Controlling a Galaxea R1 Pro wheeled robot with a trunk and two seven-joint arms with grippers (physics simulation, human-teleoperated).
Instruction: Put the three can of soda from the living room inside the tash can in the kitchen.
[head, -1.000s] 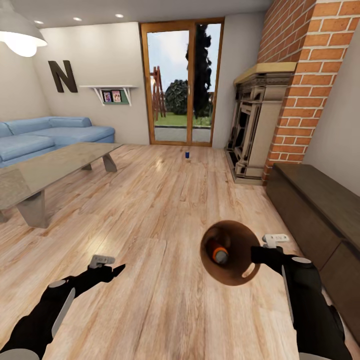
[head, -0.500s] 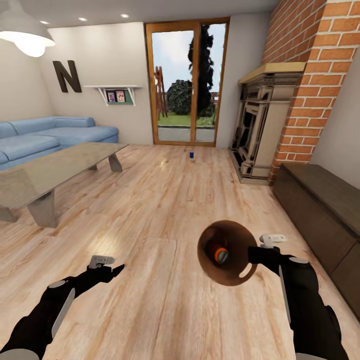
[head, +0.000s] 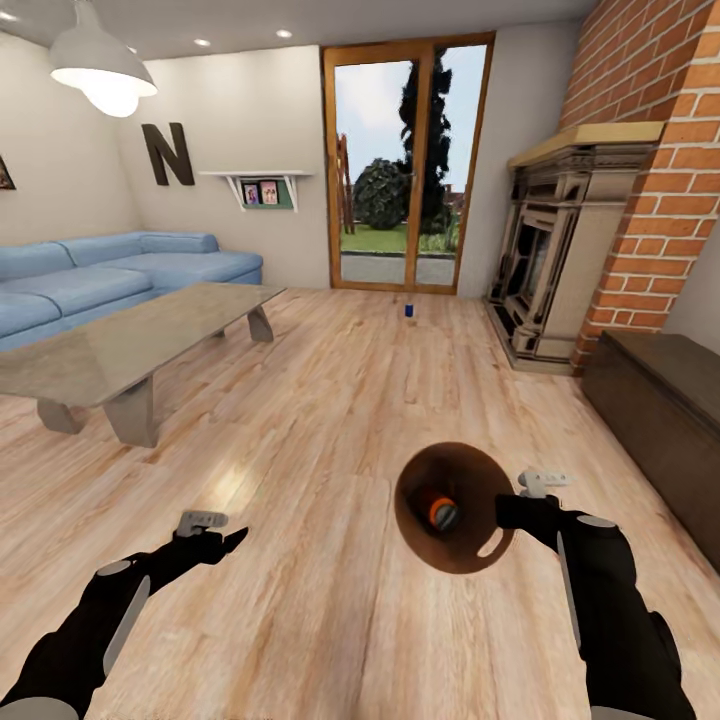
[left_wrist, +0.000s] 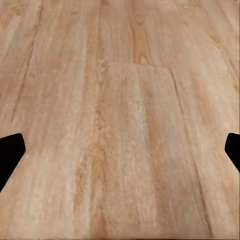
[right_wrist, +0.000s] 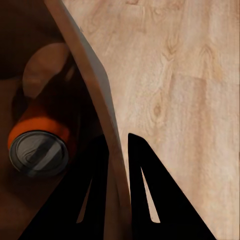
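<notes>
Head view. Living room with wood-plank floor (head: 330, 400). The right gripper (head: 508, 510) pinches the rim of the round tapered bin with the brown inside (head: 455, 506), held above the floor with its mouth turned toward the camera. An orange soda can with a grey top (head: 441, 513) lies inside the bin. A small dark blue can (head: 409, 311) stands on the floor far ahead, near the wood-framed glass doors (head: 405, 165). The left gripper (head: 225, 540) hangs over bare planks, well apart from the bin; its claw's spread cannot be judged from this angle. Blue sofa (head: 120, 270) and low grey-brown table (head: 130, 345) sit at left; dark fireplace (head: 550, 260), red brick column (head: 670, 150) and a long dark wooden cabinet (head: 660, 410) at right.

Left wrist view. Two black fingertips (left_wrist: 10, 155) sit at opposite edges of the frame, spread wide, nothing between them. Wood planks beyond.

Right wrist view. Both black fingers (right_wrist: 150, 190) are closed on the pale wall of the bin (right_wrist: 102, 100), one inside the rim and one outside. The orange can (right_wrist: 42, 145) rests on its side against the brown inner wall, grey end facing the camera. Plank floor beyond the rim.
</notes>
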